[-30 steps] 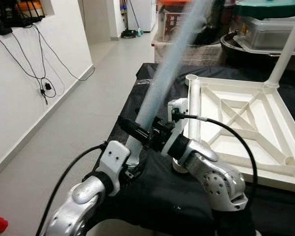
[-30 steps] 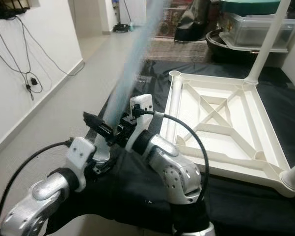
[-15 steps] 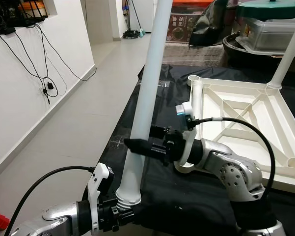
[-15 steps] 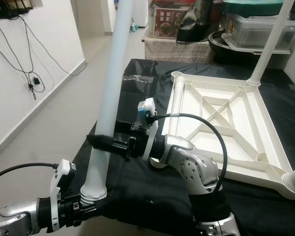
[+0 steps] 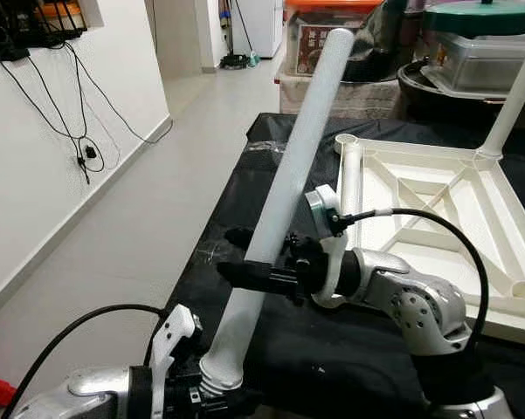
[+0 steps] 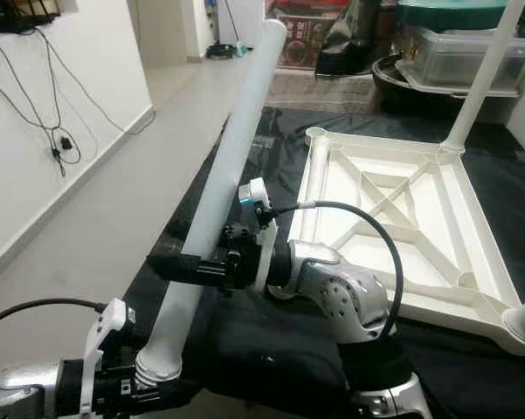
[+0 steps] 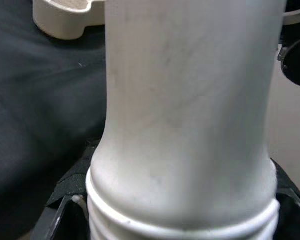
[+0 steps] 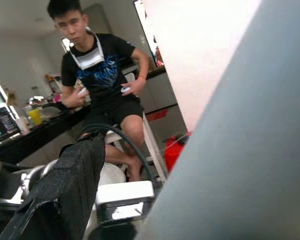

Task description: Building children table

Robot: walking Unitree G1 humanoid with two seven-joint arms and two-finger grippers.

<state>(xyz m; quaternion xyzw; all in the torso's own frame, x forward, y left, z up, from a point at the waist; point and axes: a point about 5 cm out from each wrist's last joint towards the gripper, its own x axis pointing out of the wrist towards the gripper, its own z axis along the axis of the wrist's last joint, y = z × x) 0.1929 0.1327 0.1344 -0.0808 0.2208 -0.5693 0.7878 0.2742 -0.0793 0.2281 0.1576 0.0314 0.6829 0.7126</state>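
The robot holds a long white table leg that leans up and away over the black surface. The left gripper is down low and grips the ringed bottom end of the leg tight. In the left wrist view the fat white leg sits right between its black fingers. The right gripper reaches across from the right, with one finger on each side of the leg partway up, open around it. The white tabletop lies upside down on the surface, just beside the right arm. A second leg stands in its far corner. In the right wrist view a person sits in the room.
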